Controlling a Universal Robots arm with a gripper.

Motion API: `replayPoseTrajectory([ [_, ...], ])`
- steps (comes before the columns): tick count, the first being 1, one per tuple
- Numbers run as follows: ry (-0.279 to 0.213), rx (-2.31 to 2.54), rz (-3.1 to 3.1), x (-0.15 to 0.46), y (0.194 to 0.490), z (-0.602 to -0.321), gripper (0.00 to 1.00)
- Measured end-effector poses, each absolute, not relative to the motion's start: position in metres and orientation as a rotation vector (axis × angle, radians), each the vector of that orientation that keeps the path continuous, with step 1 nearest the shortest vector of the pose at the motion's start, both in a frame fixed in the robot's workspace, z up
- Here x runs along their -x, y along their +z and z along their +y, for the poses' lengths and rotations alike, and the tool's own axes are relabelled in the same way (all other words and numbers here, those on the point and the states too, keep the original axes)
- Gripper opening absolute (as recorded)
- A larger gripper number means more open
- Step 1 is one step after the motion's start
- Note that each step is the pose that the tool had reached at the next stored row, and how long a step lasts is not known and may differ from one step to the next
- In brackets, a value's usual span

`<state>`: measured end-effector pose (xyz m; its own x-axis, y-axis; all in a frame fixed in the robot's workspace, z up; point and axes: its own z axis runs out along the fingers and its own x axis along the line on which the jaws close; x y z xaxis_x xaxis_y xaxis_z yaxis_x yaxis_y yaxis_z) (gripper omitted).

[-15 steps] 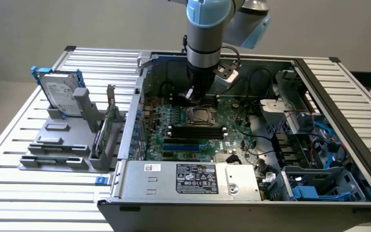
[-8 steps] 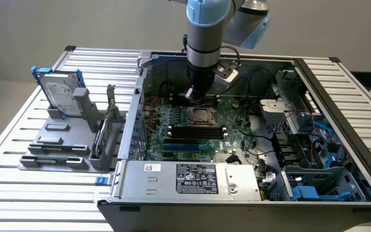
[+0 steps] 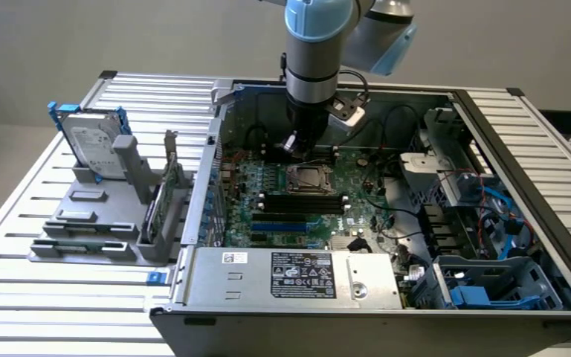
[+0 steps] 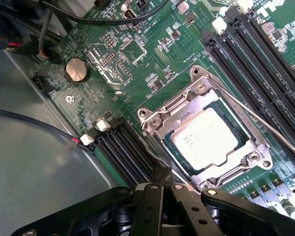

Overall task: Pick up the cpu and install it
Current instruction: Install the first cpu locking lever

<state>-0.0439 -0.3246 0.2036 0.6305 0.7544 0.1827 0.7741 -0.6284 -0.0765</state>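
The black metal hand (image 4: pixel 162 184) hangs fully closed and empty over the green motherboard (image 4: pixel 137 54). Just beyond its fingertips lies the small square silver-topped cpu (image 4: pixel 205 136), seated flat in its steel socket frame (image 4: pixel 152 120) (apparently already installed, judging by its square fit), retention lever (image 4: pixel 265 123) alongside.

Silver arm (image 3: pixel 311 82), light-blue joint caps, black cables, black screwed gripper (image 4: pixel 163 184)

The scene is being lit evenly and softly from overhead. Glare is being thrown off the cpu (image 4: pixel 204 137) lid (nearly washed white), while the gripper (image 4: pixel 163 183) linkage is being rendered slightly soft.
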Motion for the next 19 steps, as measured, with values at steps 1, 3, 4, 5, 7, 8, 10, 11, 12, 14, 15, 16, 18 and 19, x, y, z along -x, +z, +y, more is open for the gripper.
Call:
replayPoseTrajectory([
  [1,-0.200,2.701,-1.275,0.0438,0.2036,-0.3246,0.11],
  [3,-0.200,2.702,-1.274,0.0438,0.2036,-0.3246,0.11],
  [4,-0.200,2.702,-1.274,0.0438,0.2036,-0.3246,0.11],
  [5,-0.200,2.702,-1.274,0.0438,0.2034,-0.3246,0.11],
  [7,-0.200,2.702,-1.274,0.0436,0.2028,-0.3246,0.11],
  [8,-0.200,2.702,-1.274,0.0436,0.2025,-0.3245,0.11],
  [10,-0.199,2.702,-1.274,0.0434,0.2020,-0.3246,0.11],
  [11,-0.199,2.703,-1.274,0.0433,0.2019,-0.3246,0.11],
  [12,-0.199,2.703,-1.275,0.0432,0.2018,-0.3246,0.11],
  [14,-0.199,2.704,-1.275,0.0429,0.2016,-0.3246,0.11],
  [15,-0.198,2.704,-1.275,0.0428,0.2015,-0.3246,0.11],
  [16,-0.198,2.705,-1.275,0.0426,0.2015,-0.3246,0.11],
  [18,-0.198,2.705,-1.275,0.0424,0.2012,-0.3245,0.11],
  [19,-0.197,2.706,-1.276,0.0423,0.2012,-0.3246,0.11],
])
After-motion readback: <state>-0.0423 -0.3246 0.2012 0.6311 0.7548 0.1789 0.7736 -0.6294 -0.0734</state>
